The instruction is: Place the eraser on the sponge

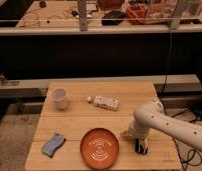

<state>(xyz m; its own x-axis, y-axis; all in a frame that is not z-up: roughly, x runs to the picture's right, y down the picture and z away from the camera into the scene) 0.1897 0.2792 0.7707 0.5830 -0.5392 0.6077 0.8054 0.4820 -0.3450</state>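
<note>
The sponge (53, 144), a flat blue-grey pad with wavy edges, lies at the front left of the wooden table (144, 92). The eraser (140, 148), a small dark block, is at the front right of the table, right of the orange plate. My gripper (139, 145) points down at the eraser on the end of the white arm (159, 122), which reaches in from the right. The dark block and the gripper tip merge together, so contact is unclear.
A round orange plate (99, 146) sits at the front middle, between sponge and eraser. A white cup (59, 98) stands at the back left. A cream-white rectangular piece (106, 103) with a small white ball (89, 99) lies at the back middle. Shelving and cables fill the background.
</note>
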